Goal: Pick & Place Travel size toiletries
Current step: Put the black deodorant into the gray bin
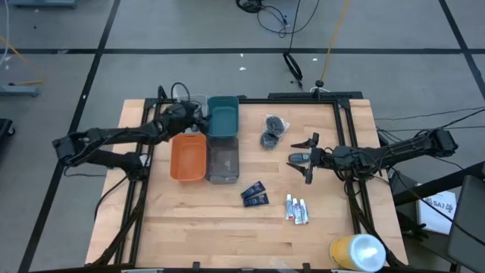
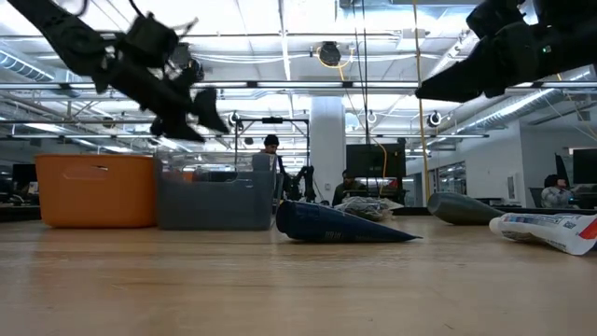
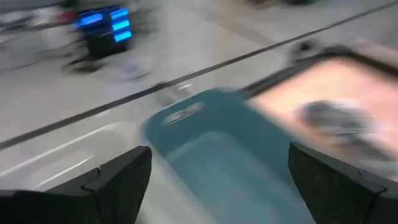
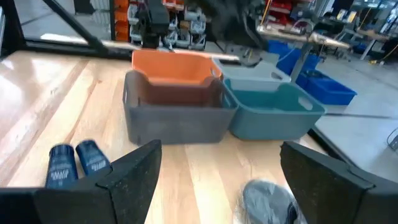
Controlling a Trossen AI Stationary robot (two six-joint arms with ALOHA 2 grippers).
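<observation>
My right gripper (image 1: 309, 158) (image 4: 221, 147) is open and hangs above the table right of the middle. A dark grey oval bottle (image 1: 297, 158) (image 2: 466, 207) lies on its side on the table below its spread fingers. Two dark grey puffs (image 1: 271, 130) (image 4: 268, 198) lie toward the far edge from it. Two dark blue packets (image 1: 255, 196) (image 4: 74, 163) and three white tubes (image 1: 297, 209) (image 2: 550, 227) lie nearer the near edge. My left gripper (image 1: 191, 115) (image 3: 219, 152) is open and empty, above the clear bin (image 1: 193, 102) beside the teal bin (image 1: 223, 116) (image 3: 217, 143). The second bottle is not in view.
The orange bin (image 1: 189, 158) and grey bin (image 1: 223, 159) stand side by side left of the middle, with the teal and clear bins behind them. A big yellow cylinder (image 1: 358, 252) lies at the near right corner. Bare wood shows along the near edge. People stand in the room behind.
</observation>
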